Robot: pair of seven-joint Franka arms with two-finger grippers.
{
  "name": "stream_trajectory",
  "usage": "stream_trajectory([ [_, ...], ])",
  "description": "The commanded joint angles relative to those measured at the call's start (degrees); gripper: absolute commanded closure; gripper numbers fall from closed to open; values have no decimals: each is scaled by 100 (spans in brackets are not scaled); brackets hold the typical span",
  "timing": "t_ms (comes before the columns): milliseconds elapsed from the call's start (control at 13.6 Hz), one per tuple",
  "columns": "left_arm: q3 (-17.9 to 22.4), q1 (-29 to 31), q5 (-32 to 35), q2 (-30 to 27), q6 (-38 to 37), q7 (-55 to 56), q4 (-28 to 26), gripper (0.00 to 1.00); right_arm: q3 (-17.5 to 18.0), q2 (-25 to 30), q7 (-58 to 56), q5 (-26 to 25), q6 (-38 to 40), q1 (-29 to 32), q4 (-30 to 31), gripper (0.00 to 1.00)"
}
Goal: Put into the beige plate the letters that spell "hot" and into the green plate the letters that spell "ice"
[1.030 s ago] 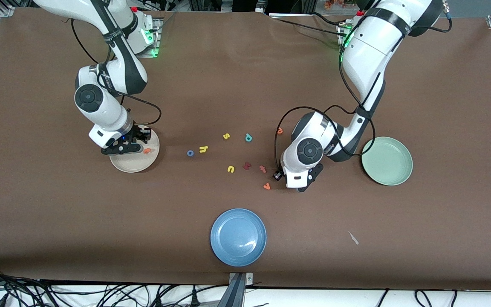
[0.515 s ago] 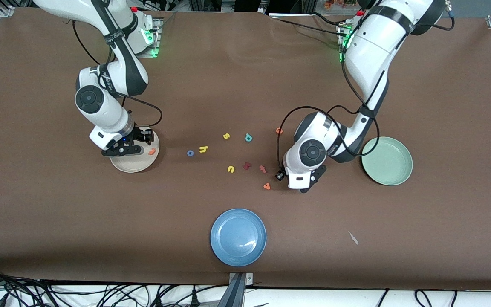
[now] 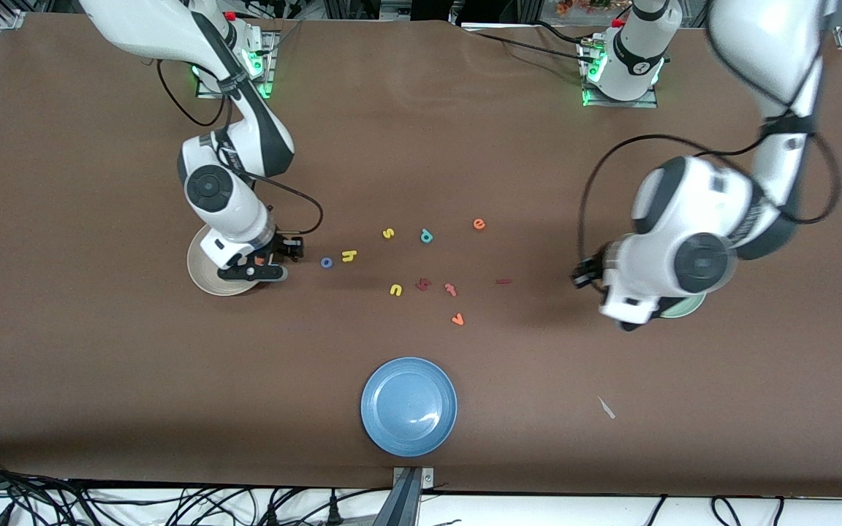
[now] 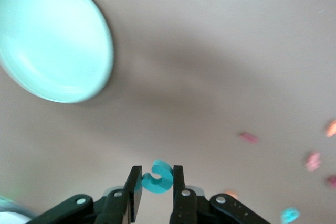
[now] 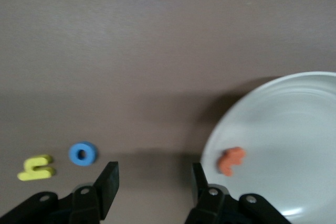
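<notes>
A blue plate (image 3: 408, 406) sits nearest the camera; yellow s (image 3: 388, 234) and u (image 3: 395, 290) lie farther back

Right gripper (image 3: 264, 264) over beige plate (image 3: 205, 274) edge; left arm (image 3: 684, 256) covers green plate (image 3: 684, 307). i (image 3: 503, 281) on table (image 3: 99, 365).

I read no print, label or brand from here; the only characters are the foam letters themselves. On the table: blue o (image 3: 327, 262), yellow h (image 3: 349, 256), yellow s (image 3: 388, 234), yellow u (image 3: 395, 290), orange e (image 3: 479, 223). In the left wrist view I see a teal c (image 4: 157, 177) between the left gripper (image 4: 156, 183) jaws
</notes>
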State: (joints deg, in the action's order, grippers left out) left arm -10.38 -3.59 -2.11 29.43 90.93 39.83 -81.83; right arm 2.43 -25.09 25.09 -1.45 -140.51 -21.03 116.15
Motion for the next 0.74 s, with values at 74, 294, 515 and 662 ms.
stream_trajectory([
  [74,-61,990,105,-201,-313,-1966,-456,96,91,-496,619,5,-141,-216,-452,36],
  [294,-61,1369,167,-113,536,-2620,-1139,95,91,-690,883,5,-468,-392,-444,36],
  [515,-52,1378,553,-34,1776,-2630,-2090,94,100,-743,902,5,-486,-401,-444,36],
  [662,-9,1387,580,211,2068,-2630,-2162,90,100,-795,919,5,-591,-410,-426,36],
])
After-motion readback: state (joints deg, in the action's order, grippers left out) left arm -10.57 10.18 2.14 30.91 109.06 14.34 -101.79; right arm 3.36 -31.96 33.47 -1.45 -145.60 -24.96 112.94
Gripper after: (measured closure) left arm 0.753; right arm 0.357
